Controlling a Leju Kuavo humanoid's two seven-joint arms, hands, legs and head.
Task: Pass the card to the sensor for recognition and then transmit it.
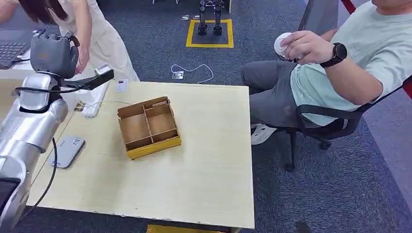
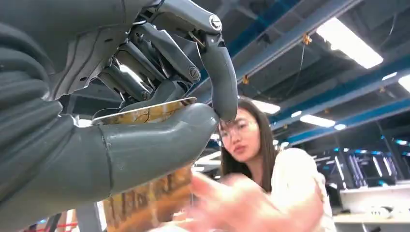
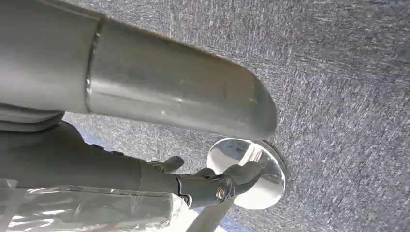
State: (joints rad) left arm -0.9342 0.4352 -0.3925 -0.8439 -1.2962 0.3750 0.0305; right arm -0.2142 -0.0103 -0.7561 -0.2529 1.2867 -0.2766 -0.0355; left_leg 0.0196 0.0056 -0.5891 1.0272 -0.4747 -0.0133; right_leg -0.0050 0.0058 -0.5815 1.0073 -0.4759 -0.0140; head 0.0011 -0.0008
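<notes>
Card (image 2: 145,113) sits pinched flat between thumb and fingers of my left hand (image 2: 159,96), raised far left over the desk (image 1: 204,170); thin, stiff, probably slick, so I hold its edges firmly.

Pale wooden table (image 1: 204,179) — cardboard divider box (image 1: 149,127), grey sensor (image 1: 68,151), power strip (image 1: 94,103).

table (image 1: 204,170) matt pale wood | box (image 1: 149,127) brown cardboard | floor (image 1: 340,194) rough carpet

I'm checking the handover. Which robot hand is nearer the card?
Left. The left hand holds the card; the right hand hangs over the floor.
</notes>
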